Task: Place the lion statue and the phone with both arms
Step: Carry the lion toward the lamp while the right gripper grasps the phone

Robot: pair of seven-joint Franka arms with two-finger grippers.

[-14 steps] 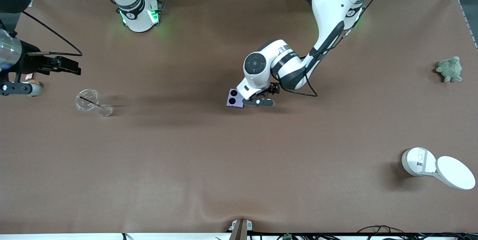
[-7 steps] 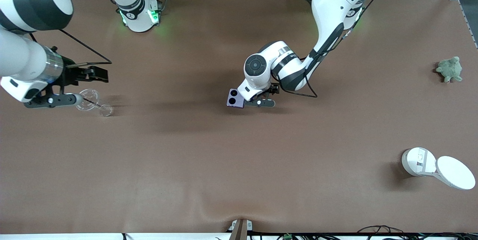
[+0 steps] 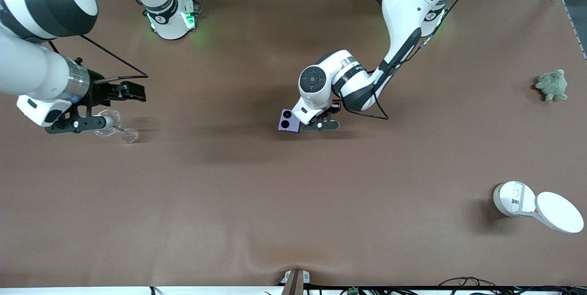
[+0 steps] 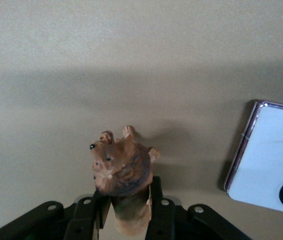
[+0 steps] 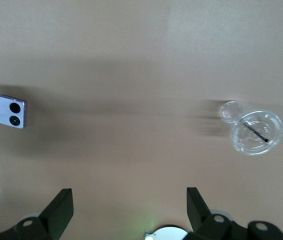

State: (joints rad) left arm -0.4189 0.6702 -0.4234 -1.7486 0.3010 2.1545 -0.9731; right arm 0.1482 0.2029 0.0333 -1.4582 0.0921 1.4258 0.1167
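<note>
The brown table [image 3: 293, 203] carries the phone [image 3: 289, 121], lying flat at its centre. Just beside the phone, the left gripper [image 4: 126, 212] clamps the lion statue [image 4: 123, 175] low over the table. Judged step: setting down the statue; next, release. The right gripper [image 5: 126, 210], fingers spread and empty, hovers over a clear plastic lid [image 3: 110, 123] well apart from the phone.

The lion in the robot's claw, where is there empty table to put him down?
The lion statue, held in the left end effector, has bare table all along the front-camera edge, from the phone to the white disc device. It is crowded right beside the phone and by the clear cup.
</note>
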